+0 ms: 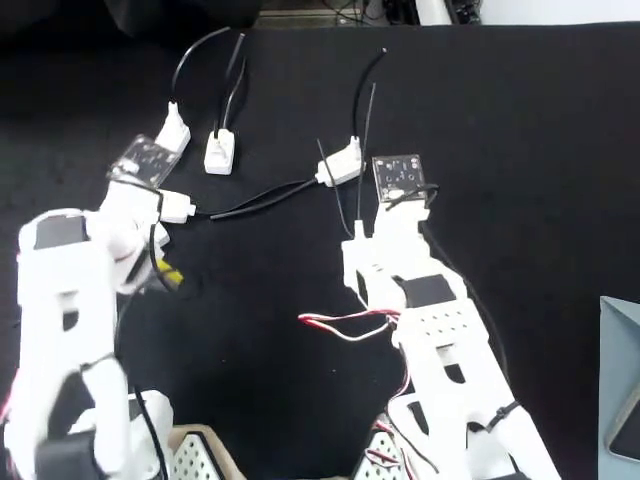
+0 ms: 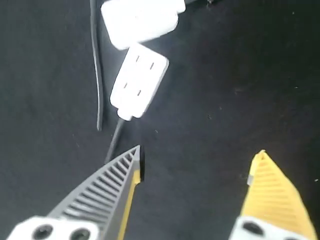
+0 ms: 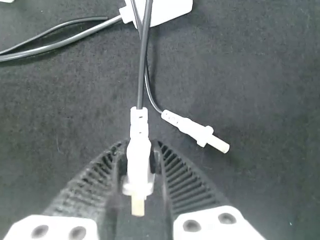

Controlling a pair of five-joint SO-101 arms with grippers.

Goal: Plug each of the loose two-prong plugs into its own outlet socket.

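Pinching one plug (image 3: pixel 137 165) in the right pincer (image 3: pixel 139 147) at the worktop's (image 1: pixel 540 150) centre, holding the left pincer (image 2: pixel 199 152) spread near an empty outlet socket (image 2: pixel 139 82) toward 10 o'clock, apparently seating nothing yet, leaving another plug (image 3: pixel 195 131) lying loose.

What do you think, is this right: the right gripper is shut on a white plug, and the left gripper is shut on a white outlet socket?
Partly. The left gripper is open and empty; the white outlet socket lies on the cloth ahead of it, as the left wrist view shows. The right gripper is shut on a white plug.
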